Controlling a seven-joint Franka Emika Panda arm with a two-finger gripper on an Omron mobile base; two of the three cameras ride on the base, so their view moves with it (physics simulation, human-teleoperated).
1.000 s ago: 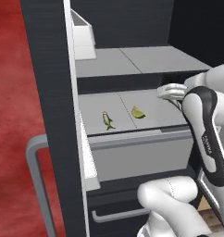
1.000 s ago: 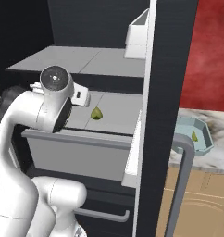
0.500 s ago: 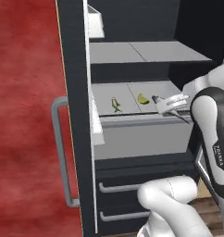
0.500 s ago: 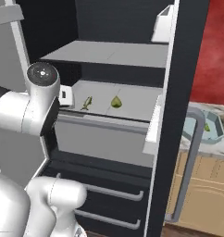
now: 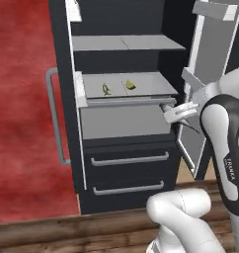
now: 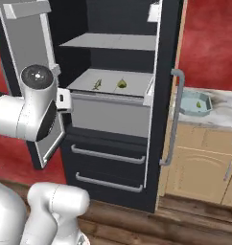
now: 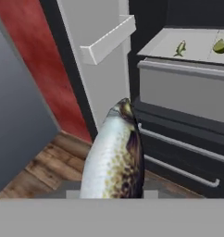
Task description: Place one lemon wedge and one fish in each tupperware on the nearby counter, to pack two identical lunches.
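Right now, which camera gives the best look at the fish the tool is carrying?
The hand view: the fish is large and close, silvery with a dark mottled back. In the left base view it is a pale sliver at the tool. In the right base view I cannot make it out.

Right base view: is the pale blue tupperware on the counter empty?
No. The pale blue tupperware on the counter already holds a small green lemon wedge.

Fish (image 5: 106, 89) lies left of lemon wedge (image 5: 130, 85) on shelf (image 5: 151, 86).
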